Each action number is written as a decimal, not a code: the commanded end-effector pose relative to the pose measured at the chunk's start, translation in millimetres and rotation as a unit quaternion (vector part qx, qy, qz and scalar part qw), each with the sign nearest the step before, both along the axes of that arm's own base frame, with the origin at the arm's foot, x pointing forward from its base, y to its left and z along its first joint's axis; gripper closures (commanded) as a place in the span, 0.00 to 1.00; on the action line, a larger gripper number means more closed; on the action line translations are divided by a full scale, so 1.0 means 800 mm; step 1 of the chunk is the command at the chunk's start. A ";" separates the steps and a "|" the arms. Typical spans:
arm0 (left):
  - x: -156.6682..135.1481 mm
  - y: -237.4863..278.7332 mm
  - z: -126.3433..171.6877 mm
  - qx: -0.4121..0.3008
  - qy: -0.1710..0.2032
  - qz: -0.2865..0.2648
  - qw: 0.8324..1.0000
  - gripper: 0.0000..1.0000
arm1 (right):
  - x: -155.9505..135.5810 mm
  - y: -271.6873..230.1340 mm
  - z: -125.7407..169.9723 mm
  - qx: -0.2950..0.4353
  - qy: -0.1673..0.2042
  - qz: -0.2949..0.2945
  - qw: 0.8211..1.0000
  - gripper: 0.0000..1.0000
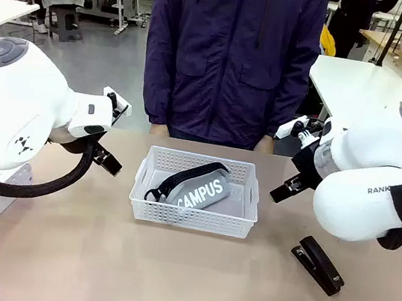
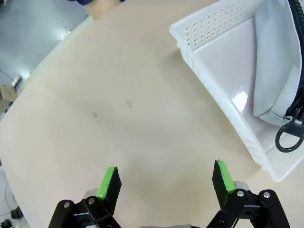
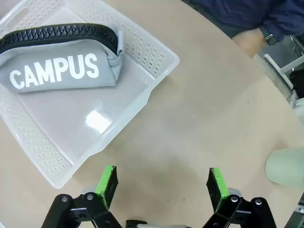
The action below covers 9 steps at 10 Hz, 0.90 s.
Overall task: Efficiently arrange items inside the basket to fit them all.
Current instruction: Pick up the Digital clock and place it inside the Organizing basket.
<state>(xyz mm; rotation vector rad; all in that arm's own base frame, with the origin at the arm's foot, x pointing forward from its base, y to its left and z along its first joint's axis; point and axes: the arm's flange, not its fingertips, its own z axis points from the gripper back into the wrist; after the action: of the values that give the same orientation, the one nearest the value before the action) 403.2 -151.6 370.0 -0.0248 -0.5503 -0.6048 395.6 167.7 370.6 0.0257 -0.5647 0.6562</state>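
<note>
Looking across the table (image 1: 92, 270) in the front view: finding the white basket (image 1: 192, 217) sitting at the centre of the frame, just below the person (image 1: 230, 56) standing at the far edge. Seeing the grey "CAMPUS" pouch (image 1: 199, 189) lying inside it, running diagonally from lower left to upper right, with the black strap (image 1: 182, 178) along its upper side and bare basket floor showing to its right. Noting the black stapler (image 1: 318, 265) lying on the table at the lower right of the frame, outside the basket and well apart from it.

Turning to the left wrist view: finding the left gripper (image 2: 166, 178) rising from the bottom edge, released, with green pads (image 2: 108, 183) spread wide, grasping nothing and hovering over bare tabletop. Catching a corner of the basket (image 2: 209, 23) in the upper right of the frame, with one end of the pouch (image 2: 273, 71) and its black zip ring (image 2: 289, 137) lying by the inner wall at the right edge.

Turning to the right wrist view: finding the right gripper (image 3: 161, 183) likewise released, pads wide apart, empty, hanging over bare table. Seeing the basket (image 3: 142, 47) filling the upper left of the frame, with the pouch (image 3: 61, 71) lying in its upper part, white lettering facing up. Spotting the pale green cup (image 3: 285, 170) at the right edge, on the table, outside the basket and well apart from it. Noticing the person's hand (image 3: 248, 42) at the upper right, by the table's edge.
</note>
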 end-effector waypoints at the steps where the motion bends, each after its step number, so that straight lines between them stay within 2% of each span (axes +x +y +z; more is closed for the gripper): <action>1: 0.000 0.000 0.000 0.000 0.000 0.000 1.000 0.00 | 0.000 0.000 0.000 0.000 0.000 0.000 1.000 0.00; 9: 0.000 0.000 0.000 0.000 0.000 0.000 1.000 0.00 | 0.000 0.000 0.000 0.000 0.000 0.000 1.000 0.00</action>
<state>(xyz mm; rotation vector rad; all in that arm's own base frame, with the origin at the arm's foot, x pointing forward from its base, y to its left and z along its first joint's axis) 403.2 -151.5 370.0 -0.0250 -0.5503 -0.6043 395.5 167.8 370.5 0.0251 -0.5645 0.6572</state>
